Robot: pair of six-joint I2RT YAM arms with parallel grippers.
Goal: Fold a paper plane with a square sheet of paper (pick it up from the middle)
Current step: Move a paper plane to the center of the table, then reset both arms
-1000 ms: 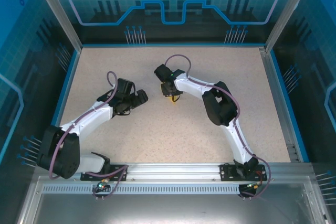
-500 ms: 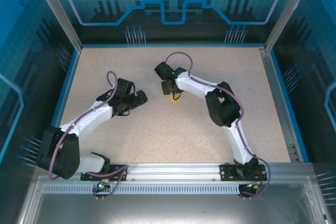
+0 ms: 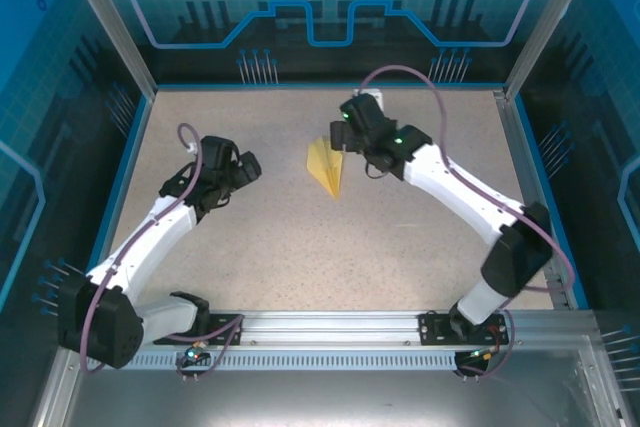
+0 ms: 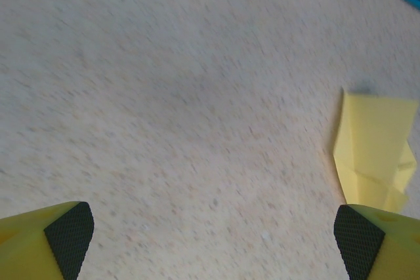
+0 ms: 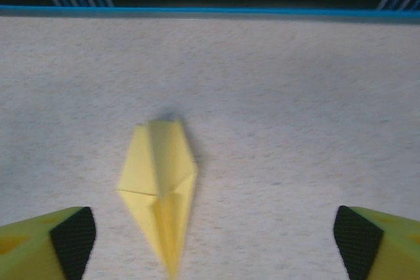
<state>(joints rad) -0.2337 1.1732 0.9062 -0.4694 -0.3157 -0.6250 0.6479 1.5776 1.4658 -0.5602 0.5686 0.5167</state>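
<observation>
The paper plane (image 3: 325,167), a narrow pale-yellow dart with a centre crease, lies free on the speckled table near its middle. In the right wrist view the paper plane (image 5: 161,185) lies on the table left of centre, between the fingers' line and the far edge. My right gripper (image 3: 343,137) hangs just right of and behind it, open and empty, its black pads (image 5: 72,240) wide apart. My left gripper (image 3: 245,169) is open and empty, well to the left of the plane. The paper plane (image 4: 374,155) shows at the right edge of the left wrist view.
A blue rim (image 3: 320,87) and dark wall close off the back of the table. Metal frame posts (image 3: 540,42) stand at the back corners. The rail (image 3: 330,325) carrying both arm bases runs along the near edge.
My right gripper opened, let go of the paper plane and drew back to the right and rear, leaving it flat on the table. My left arm pulled away to the left.
</observation>
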